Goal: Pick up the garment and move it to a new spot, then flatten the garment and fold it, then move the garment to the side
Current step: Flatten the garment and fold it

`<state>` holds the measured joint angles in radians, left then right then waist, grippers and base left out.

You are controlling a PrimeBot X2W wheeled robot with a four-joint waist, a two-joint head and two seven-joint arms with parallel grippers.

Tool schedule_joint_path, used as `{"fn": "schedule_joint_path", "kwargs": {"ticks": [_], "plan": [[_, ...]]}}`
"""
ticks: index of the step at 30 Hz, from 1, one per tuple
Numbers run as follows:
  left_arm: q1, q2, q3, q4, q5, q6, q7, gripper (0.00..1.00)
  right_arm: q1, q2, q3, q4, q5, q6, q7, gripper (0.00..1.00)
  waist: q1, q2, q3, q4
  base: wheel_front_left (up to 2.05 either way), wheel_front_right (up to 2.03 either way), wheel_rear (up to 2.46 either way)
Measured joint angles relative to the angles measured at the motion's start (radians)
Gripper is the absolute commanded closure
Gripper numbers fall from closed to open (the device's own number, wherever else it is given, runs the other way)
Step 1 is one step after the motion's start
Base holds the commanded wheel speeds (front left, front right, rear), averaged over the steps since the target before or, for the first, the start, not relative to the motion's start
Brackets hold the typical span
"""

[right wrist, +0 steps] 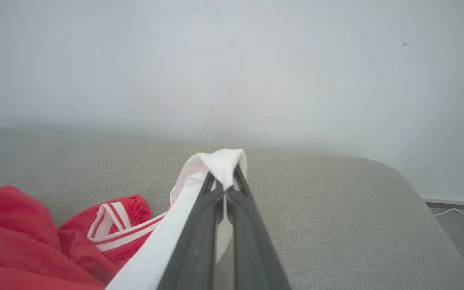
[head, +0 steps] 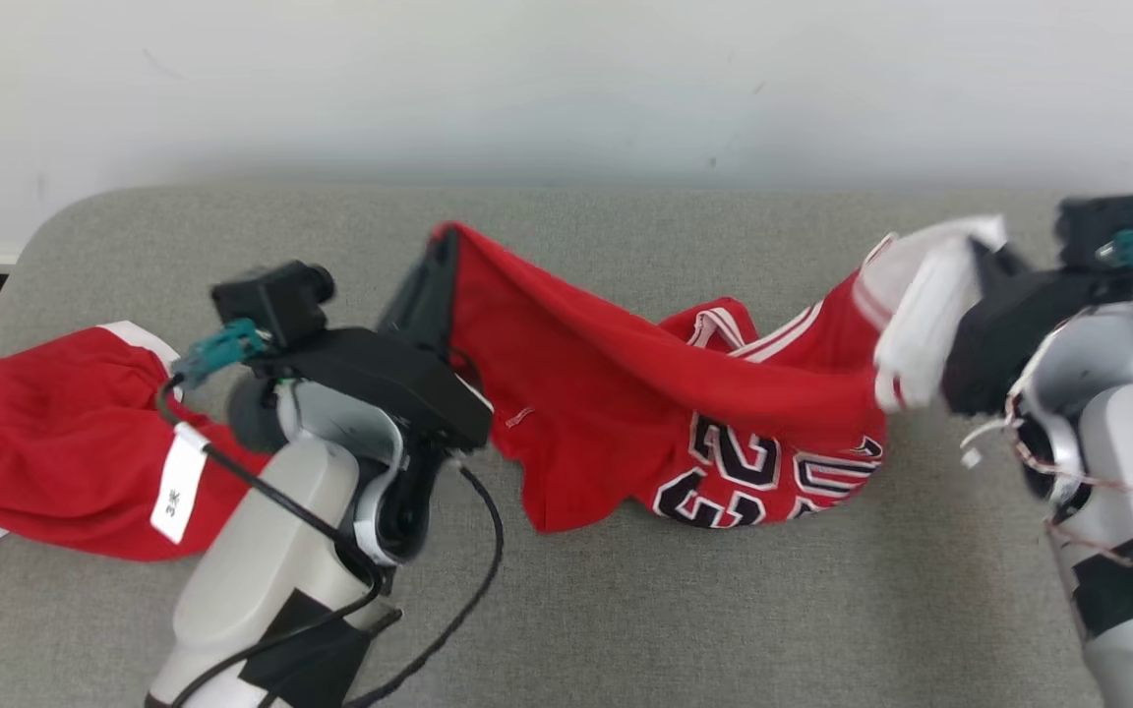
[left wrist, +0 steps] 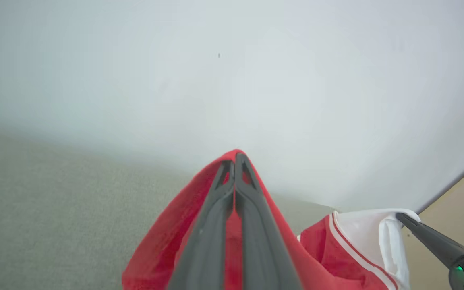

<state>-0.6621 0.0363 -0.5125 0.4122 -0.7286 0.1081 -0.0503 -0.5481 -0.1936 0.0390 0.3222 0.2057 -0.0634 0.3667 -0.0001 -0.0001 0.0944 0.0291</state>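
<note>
The garment (head: pixel 645 393) is a red basketball jersey with white trim and dark numbers, strung between both grippers above the grey cushion. My left gripper (head: pixel 439 265) is shut on its red edge, raised at centre left; in the left wrist view the red cloth (left wrist: pixel 167 241) drapes over the closed fingers (left wrist: pixel 212 225). My right gripper (head: pixel 980 265) is shut on the white-trimmed end (head: pixel 921 295) at the right; in the right wrist view white fabric (right wrist: pixel 220 161) wraps the closed fingertips. The jersey's lower part with the numbers (head: pixel 763 472) rests on the cushion.
A second red garment (head: pixel 45 442) with white trim lies on the grey cushion (head: pixel 724 610) at the far left, under my left forearm. A white wall (head: pixel 566 88) stands right behind the cushion. The cushion's rounded corners (right wrist: pixel 397 173) drop off at either end.
</note>
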Motion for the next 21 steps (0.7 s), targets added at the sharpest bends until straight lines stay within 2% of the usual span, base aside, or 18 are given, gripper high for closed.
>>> {"fn": "schedule_joint_path", "kwargs": {"ticks": [6, 8, 13, 21], "plan": [[-0.008, -0.002, 0.041, 0.012, 0.064, 0.016, -0.111, 1.0, -0.03, -0.017, -0.061, -0.017, -0.038, -0.043, -0.09, 1.0, 0.0, 0.0, -0.018, -0.005, 0.0, 0.0, 0.0], [-0.007, 0.0, 0.047, 0.02, 0.08, 0.016, -0.125, 1.0, -0.028, -0.021, -0.08, -0.021, -0.045, -0.045, -0.104, 1.0, 0.0, 0.0, -0.022, -0.006, 0.0, 0.0, 0.0], [0.015, 0.001, 0.029, 0.059, 0.088, 0.016, -0.109, 1.0, 0.036, -0.023, -0.105, -0.007, -0.049, -0.051, -0.113, 1.0, 0.0, 0.0, -0.028, -0.006, 0.0, 0.0, 0.0], [0.065, 0.002, -0.049, 0.096, 0.077, 0.015, -0.006, 1.0, 0.088, -0.001, -0.106, 0.002, -0.049, -0.052, -0.112, 1.0, 0.0, 0.0, -0.031, -0.004, 0.0, 0.0, 0.0]]}}
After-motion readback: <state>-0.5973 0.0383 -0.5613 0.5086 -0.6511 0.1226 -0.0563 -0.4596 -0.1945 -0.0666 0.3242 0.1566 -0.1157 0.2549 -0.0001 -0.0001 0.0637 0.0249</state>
